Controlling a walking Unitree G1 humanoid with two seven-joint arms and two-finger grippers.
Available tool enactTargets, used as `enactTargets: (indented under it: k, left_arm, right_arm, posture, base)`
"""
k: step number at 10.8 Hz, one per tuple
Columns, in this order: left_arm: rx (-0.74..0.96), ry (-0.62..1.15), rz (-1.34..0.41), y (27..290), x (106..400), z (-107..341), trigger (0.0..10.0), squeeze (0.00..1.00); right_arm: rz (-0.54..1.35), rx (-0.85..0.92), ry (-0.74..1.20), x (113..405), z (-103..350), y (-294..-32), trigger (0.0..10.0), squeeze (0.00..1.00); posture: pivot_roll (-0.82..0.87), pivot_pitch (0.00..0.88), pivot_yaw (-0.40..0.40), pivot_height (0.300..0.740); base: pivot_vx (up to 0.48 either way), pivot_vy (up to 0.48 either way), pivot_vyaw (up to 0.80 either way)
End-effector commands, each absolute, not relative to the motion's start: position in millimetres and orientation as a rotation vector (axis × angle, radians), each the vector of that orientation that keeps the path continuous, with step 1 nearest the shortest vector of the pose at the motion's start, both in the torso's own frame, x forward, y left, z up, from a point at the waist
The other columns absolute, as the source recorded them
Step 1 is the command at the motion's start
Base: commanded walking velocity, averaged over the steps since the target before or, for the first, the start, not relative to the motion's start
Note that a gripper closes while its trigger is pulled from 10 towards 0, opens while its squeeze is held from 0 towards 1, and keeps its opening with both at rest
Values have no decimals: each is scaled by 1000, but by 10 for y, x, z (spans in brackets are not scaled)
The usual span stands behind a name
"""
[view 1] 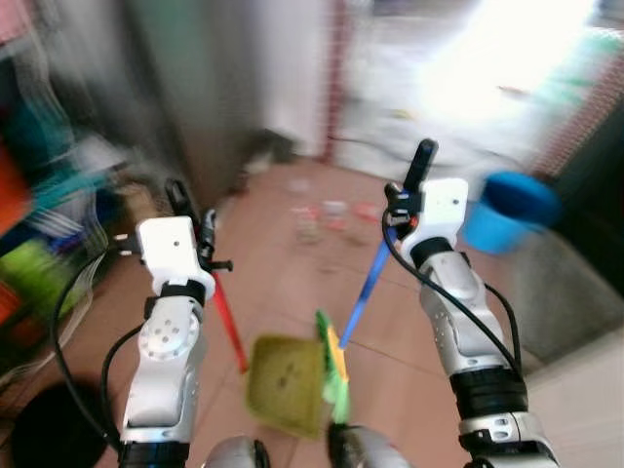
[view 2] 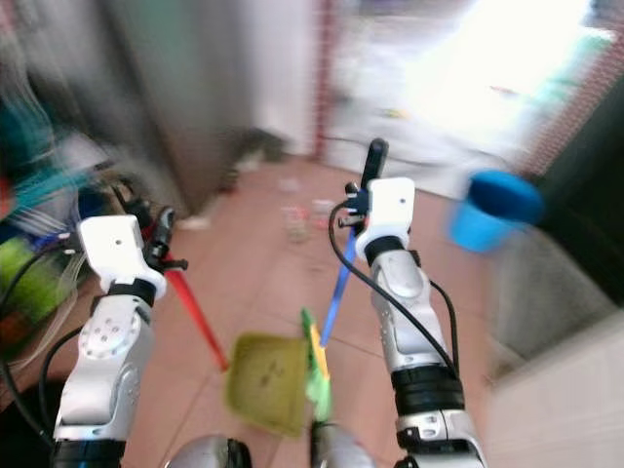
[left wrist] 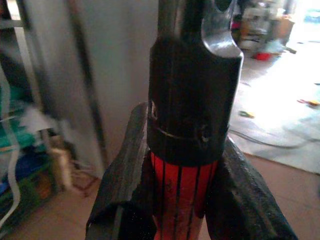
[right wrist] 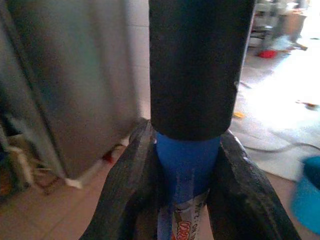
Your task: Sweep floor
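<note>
Nearest the head camera, a yellow-green dustpan [view 1: 286,382] rests on the tiled floor [view 1: 283,273] with the green broom head [view 1: 332,366] touching its right edge. Left tool [view 1: 192,226] is clamped on the dustpan's red handle [left wrist: 181,190]; right tool [view 1: 408,200] is clamped on the blue broom handle [right wrist: 186,165], just below its black cap. Judging by the blur, the robot is walking between sweeps toward the scattered litter [view 1: 327,216] ahead. Next comes stopping short of it, planting the pan, and drawing the broom toward it. Terracotta tiles run to a bright doorway; a blue bucket [view 1: 509,210] stands right, cluttered shelves [view 1: 44,234] left.
</note>
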State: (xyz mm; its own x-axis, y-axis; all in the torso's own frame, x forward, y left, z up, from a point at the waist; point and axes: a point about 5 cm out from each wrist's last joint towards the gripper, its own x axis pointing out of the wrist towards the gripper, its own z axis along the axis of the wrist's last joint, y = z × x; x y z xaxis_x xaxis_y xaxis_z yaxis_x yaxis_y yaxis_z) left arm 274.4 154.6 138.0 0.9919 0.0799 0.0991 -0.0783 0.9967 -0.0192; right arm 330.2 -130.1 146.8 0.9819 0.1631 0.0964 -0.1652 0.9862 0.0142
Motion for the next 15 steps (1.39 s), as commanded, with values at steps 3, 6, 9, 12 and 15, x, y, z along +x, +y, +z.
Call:
enactTargets:
  k: [3, 6, 9, 12, 15]
  left_arm:
    - [-36, -169, 60, 1567, 2757, 1515, 10000, 0]
    - [-36, -161, 56, 1564, 2754, 1512, 10000, 0]
    - [-39, -161, 50, 1551, 2748, 1508, 10000, 0]
    - [-41, -158, 44, 1541, 2742, 1499, 10000, 0]
    - [-55, -154, 36, 1532, 2747, 1493, 10000, 0]
  right_arm:
    - [166, 14, -126, 3305, 1531, -1304, 10000, 0]
    - [166, 21, -125, 3294, 1528, -1297, 10000, 0]
    - [166, 18, -126, 3285, 1529, -1300, 10000, 0]
    - [167, 18, -125, 3282, 1524, -1297, 10000, 0]
    - [165, 19, -114, 3289, 1512, -1290, 10000, 0]
  posture:
    - [-15, 107, 23, 740]
    - [-16, 113, 26, 740]
    - [-17, 116, 25, 740]
    - [-17, 118, 24, 740]
    - [-18, 121, 23, 740]
  base:
    - [0, 0, -533]
    - [179, 0, 0]
    - [324, 0, 0]
    - [327, 0, 0]
    - [333, 230, -533]
